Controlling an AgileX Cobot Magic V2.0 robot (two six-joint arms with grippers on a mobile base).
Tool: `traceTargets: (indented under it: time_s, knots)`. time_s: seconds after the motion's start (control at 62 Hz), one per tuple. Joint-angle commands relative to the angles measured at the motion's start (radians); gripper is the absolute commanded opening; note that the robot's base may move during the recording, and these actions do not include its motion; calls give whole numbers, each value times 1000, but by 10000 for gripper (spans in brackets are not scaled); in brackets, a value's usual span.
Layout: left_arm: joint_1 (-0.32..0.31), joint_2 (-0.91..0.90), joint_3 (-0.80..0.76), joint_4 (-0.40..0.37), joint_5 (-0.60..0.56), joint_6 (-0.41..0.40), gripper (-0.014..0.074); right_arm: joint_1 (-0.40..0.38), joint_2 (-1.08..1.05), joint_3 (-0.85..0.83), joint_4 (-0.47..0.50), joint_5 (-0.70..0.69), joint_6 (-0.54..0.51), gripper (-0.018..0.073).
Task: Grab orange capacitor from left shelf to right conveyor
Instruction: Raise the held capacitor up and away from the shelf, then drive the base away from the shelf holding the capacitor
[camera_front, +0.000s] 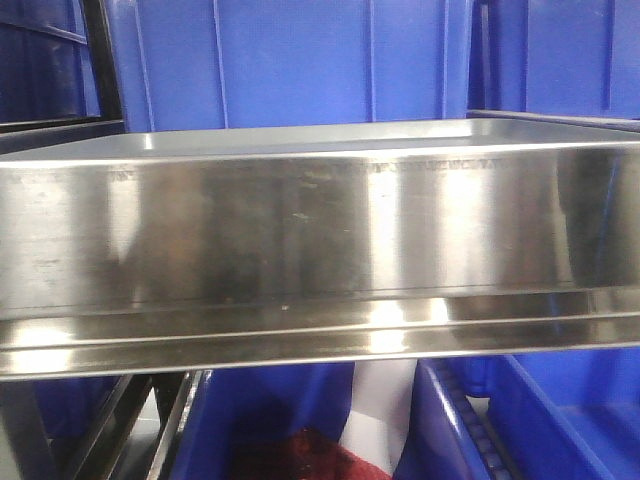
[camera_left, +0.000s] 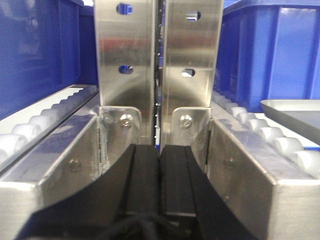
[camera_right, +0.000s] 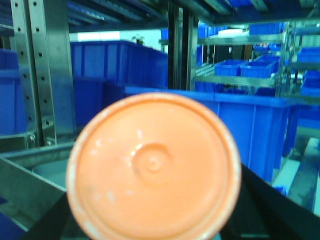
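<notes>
Clamped, by the look of it, in the right gripper: dark fingers at 4 and 8 o'clock flanking the small orange can-like capacitor. Seen end-on, flat top toward the lens, filling the lower middle of the right wrist view. Pad contact itself hidden behind the can. Held clear of any surface, with blue plastic bins and steel rack uprights behind from 9 through 3 o'clock.

Pressed together on nothing: the left gripper, black pads at 6 o'clock. Beyond, two perforated stainless uprights at 12, white roller tracks at 10 and 2, a shallow silver tray at 3.

Judged as the carry step: off the shelf, not yet set down. Next, swing right toward the dark belt conveyor, out of every view; keep the can steady, lower until seated, then release.

In the front view, the shiny stainless-steel shelf across the middle, top surface barely visible at this angle. In the blue bin at 6 o'clock, something dark red, too blurred to name.
</notes>
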Motion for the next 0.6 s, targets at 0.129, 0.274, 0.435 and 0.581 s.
traceTargets:
  time_s: [0.129, 0.274, 0.435, 0.581]
  knots:
    - [-2, -7, 22, -2, -91, -7, -126, 1, 18, -25, -7, -126, -12, 55]
    - [-2, -7, 22, -2, -91, -7, -126, 1, 18, -25, -7, -126, -12, 55]
    - [-2, -7, 22, -2, -91, -7, -126, 1, 18, -25, -7, -126, -12, 55]
    - [-2, -7, 22, -2, -91, -7, -126, 1, 18, -25, -7, -126, -12, 55]
